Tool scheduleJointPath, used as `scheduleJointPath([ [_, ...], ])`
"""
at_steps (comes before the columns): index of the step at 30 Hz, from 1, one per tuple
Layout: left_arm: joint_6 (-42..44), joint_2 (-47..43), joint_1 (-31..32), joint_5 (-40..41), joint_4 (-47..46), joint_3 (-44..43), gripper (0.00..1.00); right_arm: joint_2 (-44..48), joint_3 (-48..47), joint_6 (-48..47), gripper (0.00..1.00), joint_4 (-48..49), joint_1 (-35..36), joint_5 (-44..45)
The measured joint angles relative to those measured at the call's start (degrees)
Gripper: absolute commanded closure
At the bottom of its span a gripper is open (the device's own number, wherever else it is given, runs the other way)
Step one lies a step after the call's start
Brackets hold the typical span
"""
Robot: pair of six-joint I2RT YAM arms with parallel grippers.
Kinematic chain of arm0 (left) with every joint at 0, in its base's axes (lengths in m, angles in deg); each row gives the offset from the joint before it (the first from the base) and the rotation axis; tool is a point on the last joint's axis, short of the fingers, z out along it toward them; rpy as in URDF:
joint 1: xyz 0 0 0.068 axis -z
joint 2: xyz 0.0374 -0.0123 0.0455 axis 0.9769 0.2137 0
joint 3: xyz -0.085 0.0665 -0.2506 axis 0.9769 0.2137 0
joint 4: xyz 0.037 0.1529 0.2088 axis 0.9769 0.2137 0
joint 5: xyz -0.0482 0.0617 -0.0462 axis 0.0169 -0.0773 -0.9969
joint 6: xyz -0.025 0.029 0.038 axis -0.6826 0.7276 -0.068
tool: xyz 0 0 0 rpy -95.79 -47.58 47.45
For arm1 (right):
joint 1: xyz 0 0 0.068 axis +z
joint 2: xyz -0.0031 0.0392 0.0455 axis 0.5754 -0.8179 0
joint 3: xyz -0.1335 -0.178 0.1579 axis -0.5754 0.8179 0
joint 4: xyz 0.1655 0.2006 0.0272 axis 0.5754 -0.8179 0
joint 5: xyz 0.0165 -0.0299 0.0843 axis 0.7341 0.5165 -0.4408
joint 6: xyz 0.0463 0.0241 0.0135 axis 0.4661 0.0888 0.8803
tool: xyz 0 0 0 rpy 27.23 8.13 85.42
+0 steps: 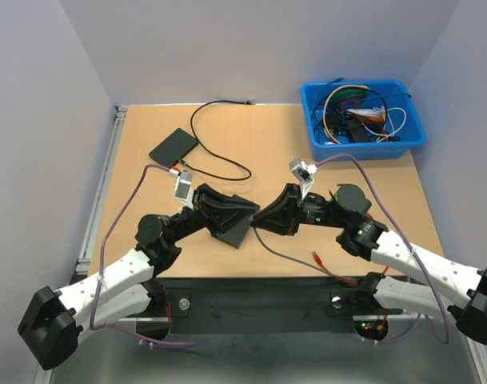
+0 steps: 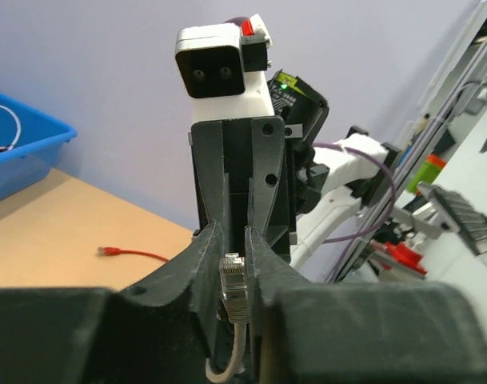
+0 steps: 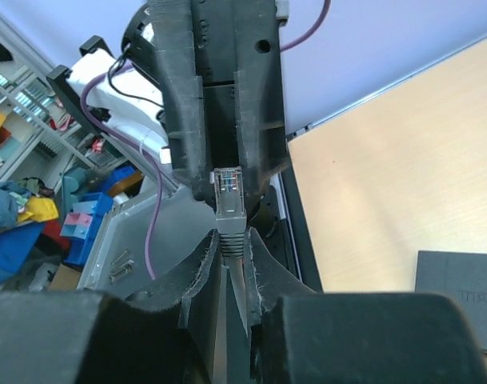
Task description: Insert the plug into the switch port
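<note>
My left gripper (image 1: 249, 213) and right gripper (image 1: 262, 218) meet tip to tip above the table's middle. In the left wrist view my left gripper (image 2: 231, 244) is opening around a grey network plug (image 2: 233, 282), tip pointing at the right gripper, with a pale cable curling back. In the right wrist view my right gripper (image 3: 231, 244) is shut on the ribbed boot of a grey plug (image 3: 229, 192), its clear tip just short of the left fingers. A dark grey switch (image 1: 237, 230) lies under the left gripper and also shows in the right wrist view (image 3: 459, 296). Its ports are hidden.
A black box (image 1: 173, 146) with a black lead lies at the back left. A blue bin (image 1: 411, 142) of cables stands at the back right. A thin cable with a red plug (image 1: 316, 256) lies near the front edge and also shows in the left wrist view (image 2: 107, 250).
</note>
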Motion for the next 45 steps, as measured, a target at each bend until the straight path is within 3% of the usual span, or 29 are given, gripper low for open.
scheduleJointPath([
  [3, 0.3, 0.5, 0.0, 0.4, 1.7, 0.0, 0.33, 0.0, 1.7, 0.1, 0.99, 0.6, 0.0, 1.2],
  [5, 1.2, 0.4, 0.0, 1.7, 5.0, -0.2, 0.23, 0.0, 2.4, 0.0, 1.0, -0.7, 0.0, 2.7],
  [6, 2.0, 0.1, 0.0, 3.2, 7.7, -0.5, 0.06, 0.0, 2.5, -0.4, 1.0, -2.1, 0.0, 4.0],
  [8, 3.5, -0.5, 0.0, 6.4, 14.2, -1.5, 0.01, 0.2, 2.5, -1.6, 1.0, -5.5, 0.0, 7.1],
  [12, 6.8, -2.9, 0.0, 19.2, 28.2, -4.0, 0.01, 1.2, 3.1, -3.7, 1.0, -11.3, 0.0, 13.5],
  [17, 8.8, -5.4, 0.0, 34.8, 39.0, -4.3, 0.01, 1.6, 3.9, -5.8, 1.0, -19.6, 0.0, 22.1],
  [23, 11.3, -4.1, -0.1, 47.1, 46.8, -4.3, 0.01, -0.7, 3.9, -7.6, 1.0, -27.8, 0.2, 31.6],
  [27, 11.4, 2.2, -1.7, 51.3, 50.9, -5.7, 0.01, -5.4, 3.9, -8.3, 1.0, -31.5, 1.2, 37.3],
  [33, 11.7, 13.9, -4.2, 51.3, 52.3, -6.3, 0.01, -15.0, 3.5, -8.5, 1.0, -35.2, 4.3, 44.1],
  [38, 11.6, 17.5, -7.1, 48.7, 51.9, -6.3, 0.01, -21.0, 1.2, -8.6, 1.0, -36.9, 6.8, 46.7],
  [45, 10.8, 24.7, -11.8, 38.9, 45.2, -6.3, 0.02, -27.0, -2.6, -9.6, 1.0, -37.0, 8.5, 48.1],
])
